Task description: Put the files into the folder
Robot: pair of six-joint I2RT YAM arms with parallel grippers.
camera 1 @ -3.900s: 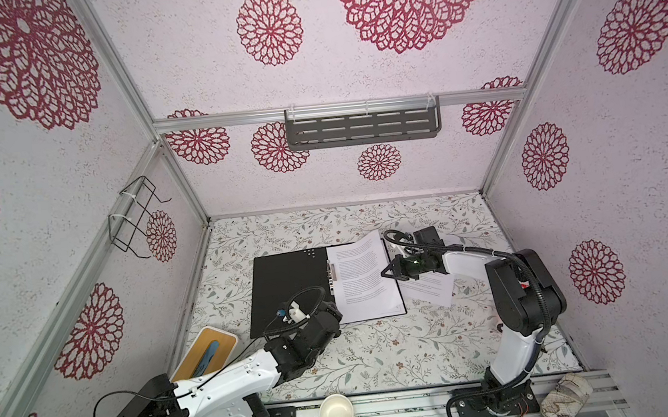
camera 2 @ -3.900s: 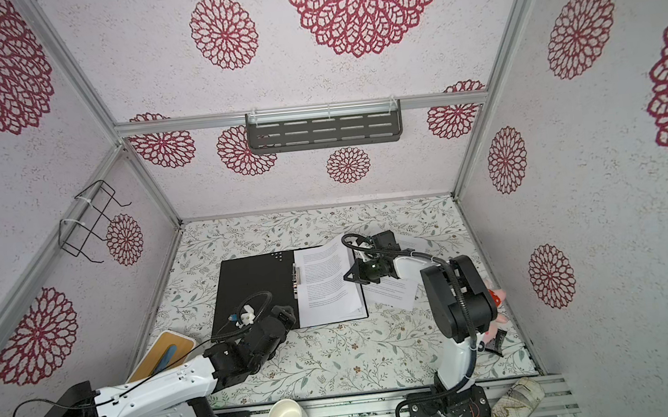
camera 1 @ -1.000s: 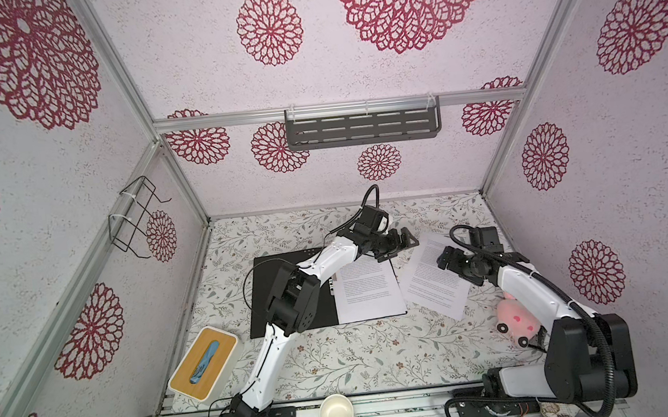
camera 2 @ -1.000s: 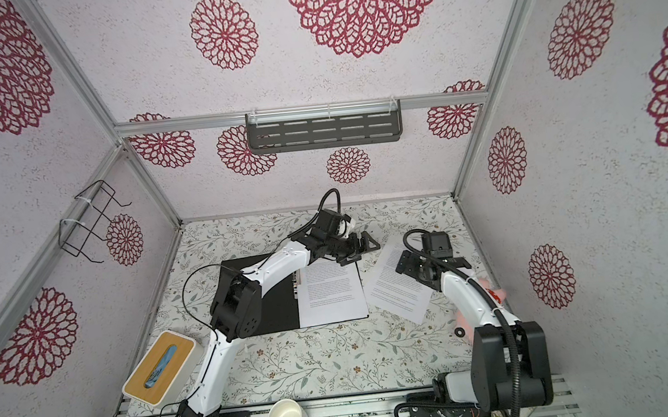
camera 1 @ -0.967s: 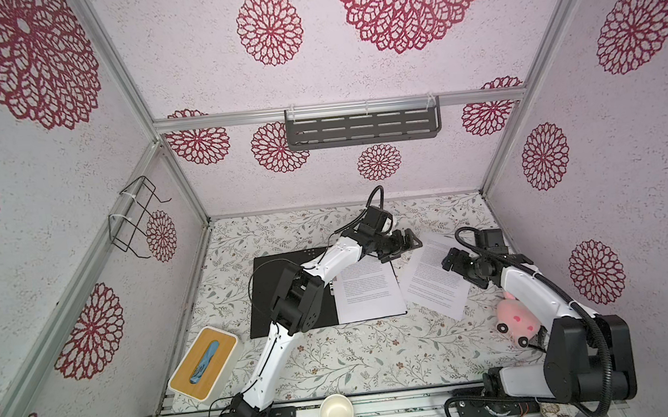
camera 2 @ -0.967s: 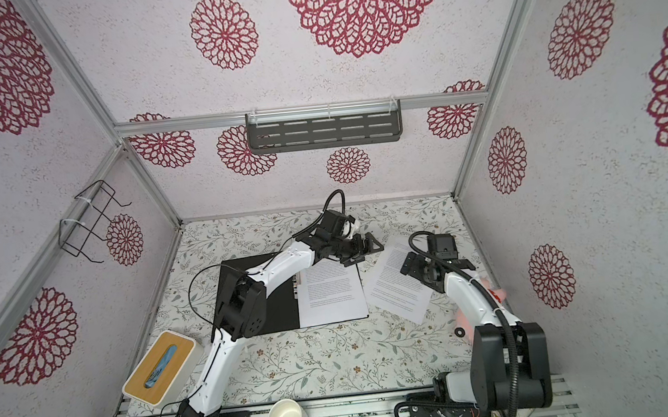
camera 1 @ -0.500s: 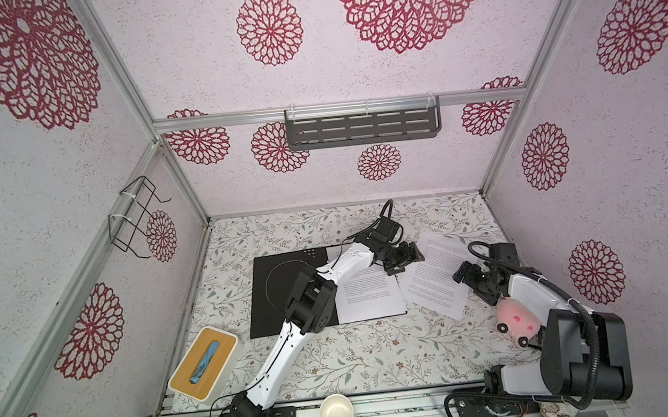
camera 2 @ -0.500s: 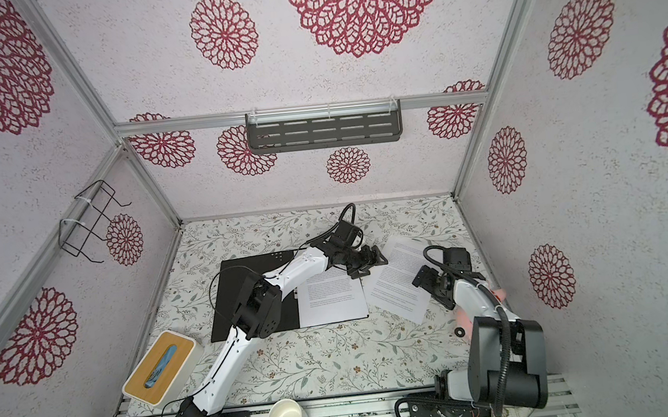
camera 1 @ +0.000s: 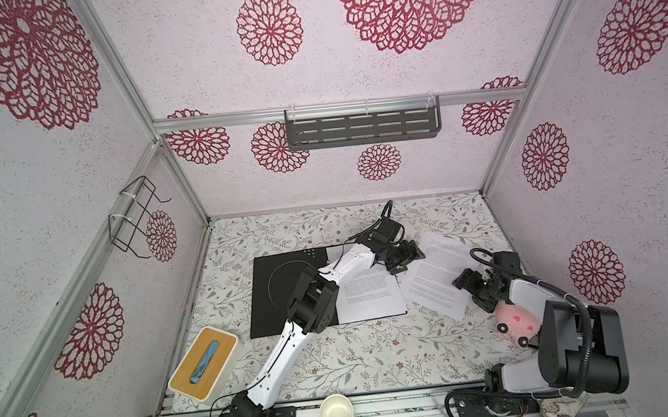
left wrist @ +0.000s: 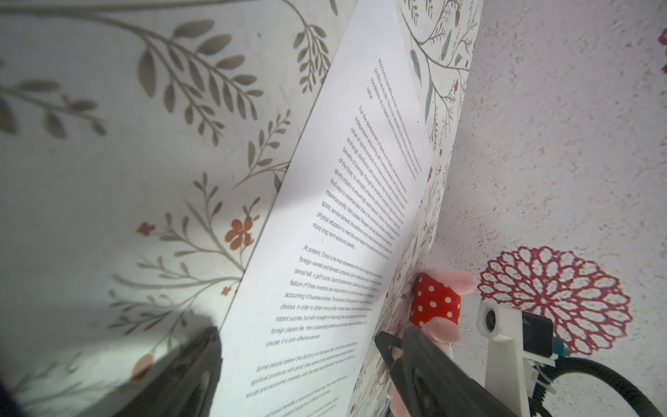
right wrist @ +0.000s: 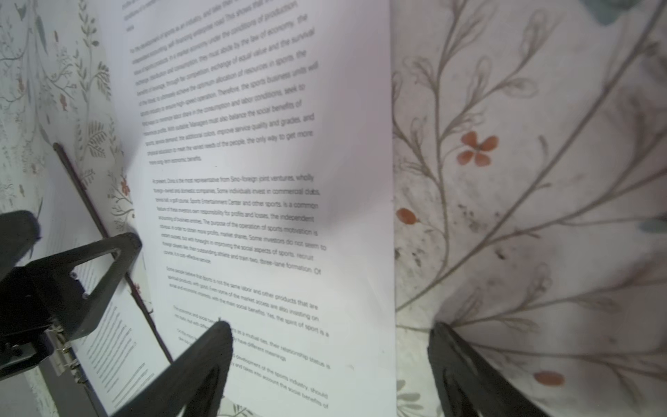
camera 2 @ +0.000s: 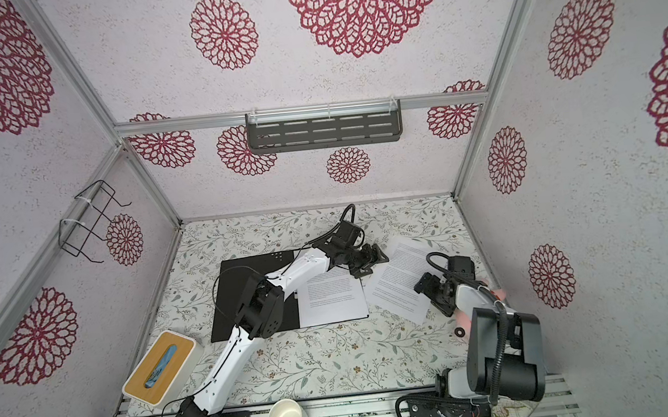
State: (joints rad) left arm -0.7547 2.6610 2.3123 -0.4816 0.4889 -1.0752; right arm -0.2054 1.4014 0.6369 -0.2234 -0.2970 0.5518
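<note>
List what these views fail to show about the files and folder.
- Folder: outer face, lying against the table in both top views.
- Filed sheet: far part under the left arm, top views.
- Loose sheet: print too small in top views, partly blurred in right wrist view.

Left arm stretched far forward, left hand (camera 1: pixel 409 261) open; right arm folded, right hand (camera 1: pixel 470 294) open
</note>
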